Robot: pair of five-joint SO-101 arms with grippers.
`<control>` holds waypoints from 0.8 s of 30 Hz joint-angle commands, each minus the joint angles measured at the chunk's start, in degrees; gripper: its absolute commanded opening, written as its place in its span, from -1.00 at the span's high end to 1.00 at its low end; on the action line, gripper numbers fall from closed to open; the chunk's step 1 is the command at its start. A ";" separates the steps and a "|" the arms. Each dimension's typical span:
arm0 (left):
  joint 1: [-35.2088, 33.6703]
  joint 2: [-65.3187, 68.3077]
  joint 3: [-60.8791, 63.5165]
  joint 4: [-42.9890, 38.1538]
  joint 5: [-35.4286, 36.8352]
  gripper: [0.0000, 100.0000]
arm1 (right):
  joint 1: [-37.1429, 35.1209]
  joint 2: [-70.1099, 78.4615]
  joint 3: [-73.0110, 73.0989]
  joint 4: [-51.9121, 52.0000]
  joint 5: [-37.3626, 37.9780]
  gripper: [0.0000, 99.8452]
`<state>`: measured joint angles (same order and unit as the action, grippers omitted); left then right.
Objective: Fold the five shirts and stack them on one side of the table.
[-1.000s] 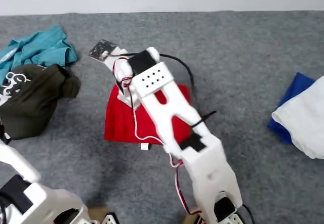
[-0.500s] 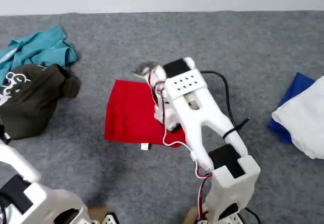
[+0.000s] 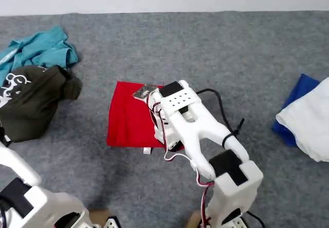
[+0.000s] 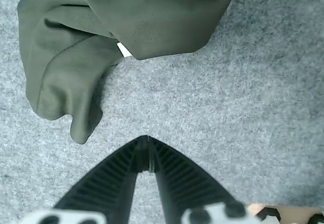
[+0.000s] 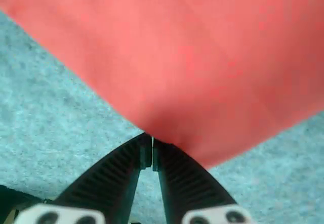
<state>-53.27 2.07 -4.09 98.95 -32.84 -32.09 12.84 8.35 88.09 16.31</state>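
Red shirt [image 3: 128,120] lies folded, spread ahead of my right claw [image 5: 148,143], whose tips are clenched, empty, at its near edge. Risk, I judge: the pinch slips or catches only the top layer, so dragging unfolds it. My left claw [image 4: 148,155] is clenched, empty.

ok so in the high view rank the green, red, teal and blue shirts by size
green shirt and red shirt: alike, red partly covered
teal shirt
blue shirt, mostly under the white shirt
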 commanded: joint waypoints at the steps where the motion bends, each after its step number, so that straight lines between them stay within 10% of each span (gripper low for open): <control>1: 0.26 -2.81 -0.31 1.32 0.35 0.99 | -1.98 -6.37 -8.70 5.14 -0.09 0.98; 24: 0.09 -3.25 -0.31 1.32 0.35 0.99 | -13.85 18.77 -26.29 -3.47 1.93 0.98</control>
<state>-53.27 2.07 -4.09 98.95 -32.84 -45.45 32.09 -11.52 82.11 17.98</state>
